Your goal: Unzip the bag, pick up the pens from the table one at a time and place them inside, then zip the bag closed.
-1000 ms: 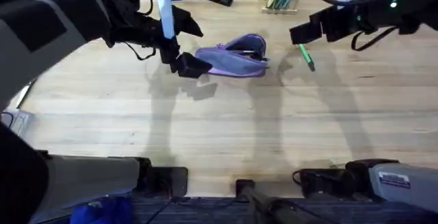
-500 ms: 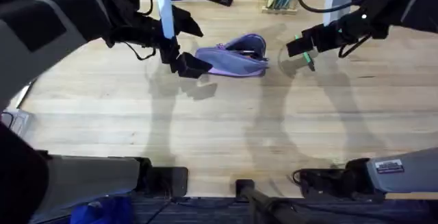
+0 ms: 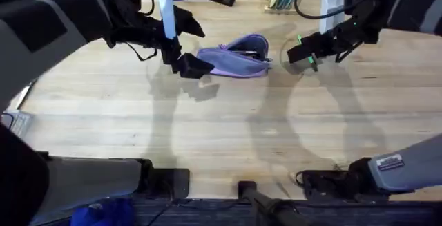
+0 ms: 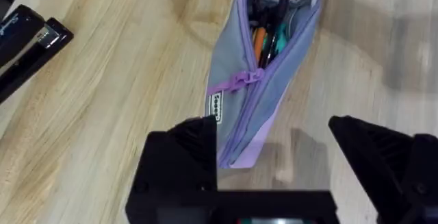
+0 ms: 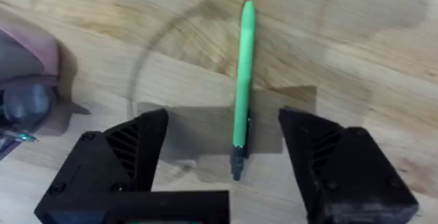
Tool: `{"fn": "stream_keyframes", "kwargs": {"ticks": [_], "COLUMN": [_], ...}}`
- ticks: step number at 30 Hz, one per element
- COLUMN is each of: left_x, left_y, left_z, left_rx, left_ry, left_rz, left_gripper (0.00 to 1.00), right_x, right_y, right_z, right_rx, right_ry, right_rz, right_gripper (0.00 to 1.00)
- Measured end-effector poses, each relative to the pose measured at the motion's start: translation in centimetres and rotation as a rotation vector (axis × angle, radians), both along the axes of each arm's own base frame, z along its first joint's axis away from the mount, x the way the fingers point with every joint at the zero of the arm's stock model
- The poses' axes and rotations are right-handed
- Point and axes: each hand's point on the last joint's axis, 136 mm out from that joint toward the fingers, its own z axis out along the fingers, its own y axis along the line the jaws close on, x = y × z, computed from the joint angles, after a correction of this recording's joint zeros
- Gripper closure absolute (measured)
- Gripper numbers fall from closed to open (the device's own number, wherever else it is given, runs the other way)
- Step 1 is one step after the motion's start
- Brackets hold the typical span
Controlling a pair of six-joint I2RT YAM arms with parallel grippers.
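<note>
Green pen (image 5: 242, 80) lies on the table between the right pincer's (image 5: 226, 138) spread fingers.

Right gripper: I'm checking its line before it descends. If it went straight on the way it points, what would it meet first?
Probably the green pen, lying on the table between the open fingers of the right gripper. Depth is hard to judge.

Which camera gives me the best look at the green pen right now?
The right wrist view: the green pen lies in full on the table between the open right end effector fingers. Overhead, that end effector mostly covers it; a green bit shows.
</note>
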Motion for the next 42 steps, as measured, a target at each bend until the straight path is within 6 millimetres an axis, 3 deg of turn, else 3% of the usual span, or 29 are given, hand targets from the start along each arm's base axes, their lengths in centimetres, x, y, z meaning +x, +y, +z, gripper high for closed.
{"fn": "stream_keyframes", "kwargs": {"ticks": [6, 21, 35, 42], "left_x": [0.0, 0.0, 0.0, 0.0], "left_y": [0.0, 0.0, 0.0, 0.0], "left_z": [0.0, 0.0, 0.0, 0.0], "left_rx": [0.000, 0.000, 0.000, 0.000], "left_ry": [0.000, 0.000, 0.000, 0.000], "left_rz": [0.000, 0.000, 0.000, 0.000], "left_gripper": [0.007, 0.008, 0.007, 0.007], "right_x": [0.3, 1.3, 1.6, 1.6], "right_y": [-0.2, -1.2, -1.0, -1.0], "right_z": [-0.1, -0.2, -0.2, -0.1], "right_rx": [-0.008, -0.027, -0.018, -0.018], "right_ry": [0.002, -0.017, -0.027, -0.028], "right_rz": [-0.011, -0.057, -0.054, -0.054], "right_gripper": [0.084, 0.671, 0.957, 0.970]}}
